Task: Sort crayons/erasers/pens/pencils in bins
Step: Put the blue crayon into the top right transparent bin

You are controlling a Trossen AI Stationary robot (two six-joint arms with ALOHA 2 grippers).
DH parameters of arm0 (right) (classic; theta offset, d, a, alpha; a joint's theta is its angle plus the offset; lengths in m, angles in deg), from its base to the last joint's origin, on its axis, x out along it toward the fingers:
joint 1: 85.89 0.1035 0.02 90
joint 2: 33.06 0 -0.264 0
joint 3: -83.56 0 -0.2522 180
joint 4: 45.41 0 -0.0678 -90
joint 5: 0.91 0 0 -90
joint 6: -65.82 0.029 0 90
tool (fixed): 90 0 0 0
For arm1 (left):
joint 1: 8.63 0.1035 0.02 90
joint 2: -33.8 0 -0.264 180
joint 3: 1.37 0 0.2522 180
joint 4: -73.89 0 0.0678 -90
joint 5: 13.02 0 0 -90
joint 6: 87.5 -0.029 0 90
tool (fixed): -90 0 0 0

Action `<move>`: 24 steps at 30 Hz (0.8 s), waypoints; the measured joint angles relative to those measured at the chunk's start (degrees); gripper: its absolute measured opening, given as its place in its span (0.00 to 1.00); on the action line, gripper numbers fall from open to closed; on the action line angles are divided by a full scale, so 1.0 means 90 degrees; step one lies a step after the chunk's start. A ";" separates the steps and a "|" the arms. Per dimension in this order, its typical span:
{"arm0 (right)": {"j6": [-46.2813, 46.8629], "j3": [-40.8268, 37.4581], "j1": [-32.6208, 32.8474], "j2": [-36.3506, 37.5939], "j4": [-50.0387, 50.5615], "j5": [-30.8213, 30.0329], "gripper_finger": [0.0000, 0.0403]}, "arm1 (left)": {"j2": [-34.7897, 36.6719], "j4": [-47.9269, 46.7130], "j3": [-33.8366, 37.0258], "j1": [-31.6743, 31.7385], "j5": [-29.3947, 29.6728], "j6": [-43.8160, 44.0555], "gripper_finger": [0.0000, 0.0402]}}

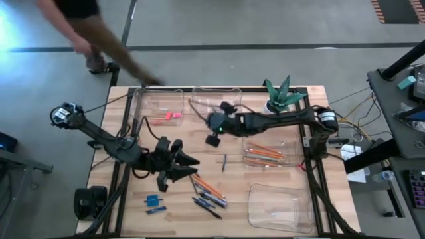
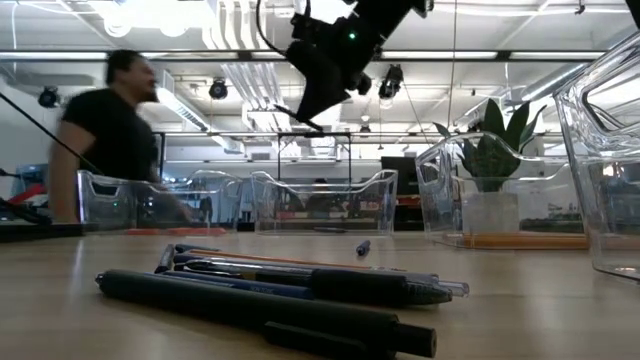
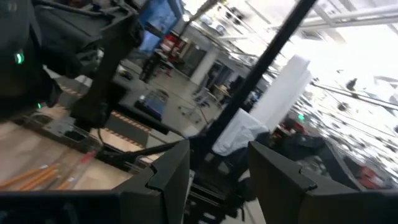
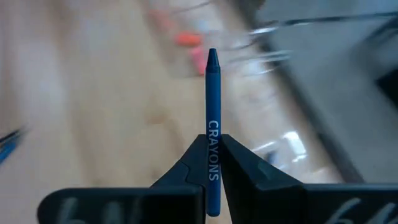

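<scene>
High view, right gripper (image 1: 214, 140): raised over mid-table, just short of the far middle bin (image 1: 216, 99), judged the crayon's target.
High view, left gripper (image 1: 188, 167): fingers spread, parked beside the loose pencils (image 1: 206, 186); pens (image 1: 207, 204) left unsorted.
Low view, pens (image 2: 280, 300): lying flat nearest the camera.
Right wrist view, crayon (image 4: 212, 130): pinched near its lower end between closed fingers (image 4: 186, 171), tip outward for release.

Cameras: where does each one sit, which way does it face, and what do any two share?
High: overhead, straight down; both arms, bins.
Low: table height, facing the room; pens up front, right gripper above.
Left wrist: over open left gripper, facing the room.
Right wrist: along fingers pinching a blue crayon.
Shared: the pens show in high and low.
</scene>
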 joint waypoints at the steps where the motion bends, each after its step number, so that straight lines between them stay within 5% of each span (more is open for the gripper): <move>1: 0.0000 -0.0008 -0.0106 -0.0002 -0.0036 -0.0074 0.06 | -0.0030 -0.0005 -0.0003 -0.0001 0.0144 -0.0002 0.37; 18: 0.0766 -0.0028 -0.1699 -0.0697 0.0062 0.0419 0.06 | -0.0563 0.0712 -0.0012 0.0165 0.1210 -0.0046 0.37; 24: 0.0943 -0.0058 -0.1941 -0.0976 0.0084 0.0677 0.06 | -0.0437 0.0951 -0.0015 0.0307 0.1236 -0.0908 0.37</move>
